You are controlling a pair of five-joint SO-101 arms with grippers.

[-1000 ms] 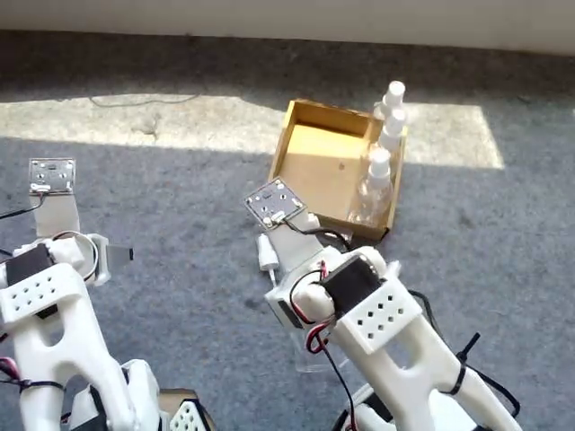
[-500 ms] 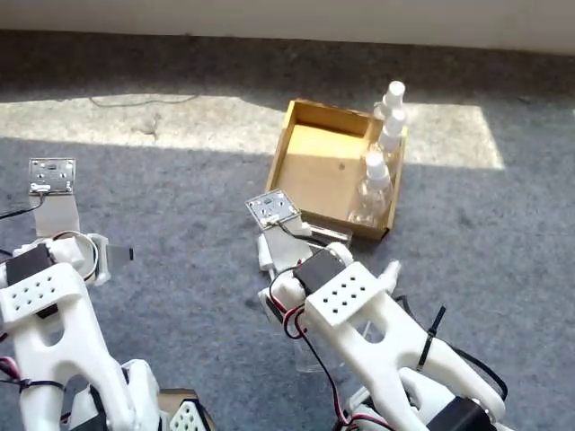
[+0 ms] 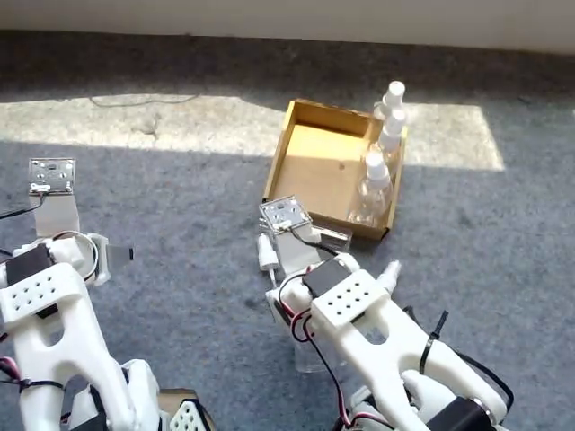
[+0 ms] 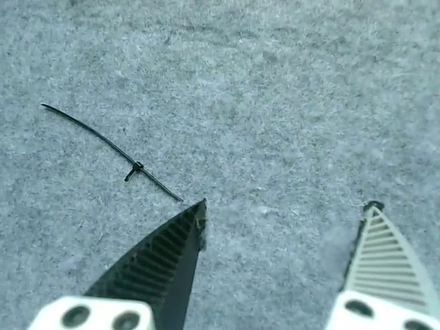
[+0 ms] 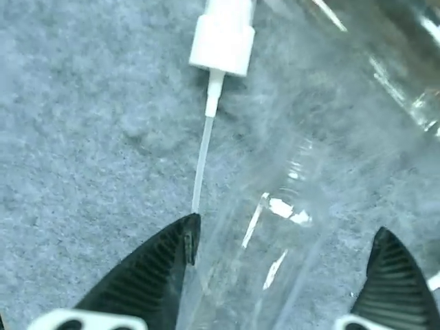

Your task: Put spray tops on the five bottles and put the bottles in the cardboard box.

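Right gripper hangs released, its two black jaws spread wide on either side of a clear plastic bottle without a top that lies on the grey felt-covered bench; whether the jaws touch it cannot be told. Just beside that bottle lies one loose white spray top with a thin dip tube, the tube's end close to one jaw tip; from above it shows on the bench next to the right arm, near the box's front corner. A second clear bottle lies just past the first. One more white spray tip pokes out at the arm's other side; what it sits on cannot be told. Toward the far edge of the bench stands a shallow brown cardboard box, and three clear bottles with white spray tops stand upright in a row against its right-hand wall. Left gripper is likewise released, one black jaw and one white jaw apart above bare bench, with a single black cable tie lying near the black jaw's tip.
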